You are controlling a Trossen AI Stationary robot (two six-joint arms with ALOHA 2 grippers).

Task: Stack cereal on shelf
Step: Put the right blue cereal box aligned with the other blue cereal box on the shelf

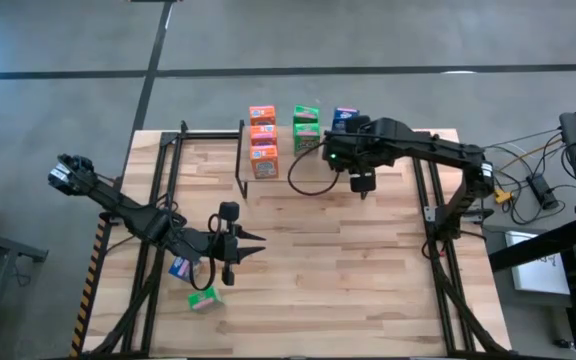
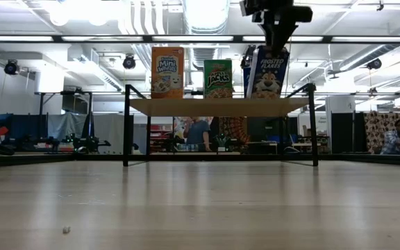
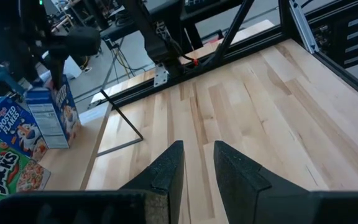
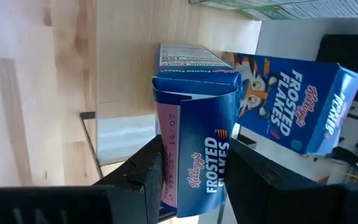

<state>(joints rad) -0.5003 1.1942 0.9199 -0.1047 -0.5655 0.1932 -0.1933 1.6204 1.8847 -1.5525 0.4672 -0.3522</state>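
The right tool (image 4: pixel 191 177) grips a blue cereal box (image 4: pixel 197 124) above the shelf (image 2: pixel 217 106). A tilted release risks toppling it against the neighbouring blue box (image 4: pixel 291 106). The left tool (image 3: pixel 194 168) waits open over the counter (image 1: pixel 368 260).

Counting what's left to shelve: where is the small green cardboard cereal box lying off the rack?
In the high view the green cardboard cereal box lies on the wooden tabletop, near left, beside a blue cereal box under the left gripper.

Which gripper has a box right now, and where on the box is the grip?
The right gripper holds a blue Frosted Flakes box at the shelf, its fingers clamping the box's narrow end from both sides. The left gripper is open and holds nothing.
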